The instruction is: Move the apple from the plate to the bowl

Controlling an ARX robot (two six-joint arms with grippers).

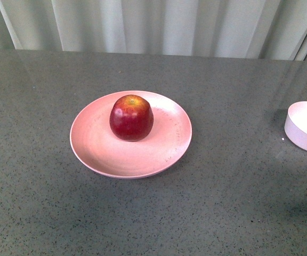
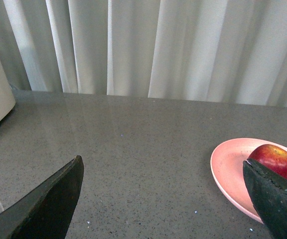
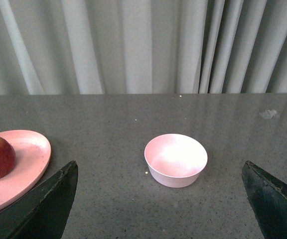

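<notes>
I had nothing done yet: apple (image 1: 131,117) sat on plate (image 1: 105,154), bowl (image 1: 305,128) empty, left claw (image 2: 162,164) and right claw (image 3: 159,165) both spread apart

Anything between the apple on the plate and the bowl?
Nothing visible. Only bare tabletop separates the plate, with the apple on it, from the empty bowl, in both front and right wrist views.

Front view: high, angled down across grey speckled tabletop (image 1: 153,213) toward pale pleated curtain (image 1: 159,26). Wrist views: low, near the surface, facing same curtain. All three share wide pale pink plate (image 1: 100,144) and glossy dark red apple (image 1: 131,118). Front and right wrist share small deep pink-white bowl (image 1: 303,136).
</notes>
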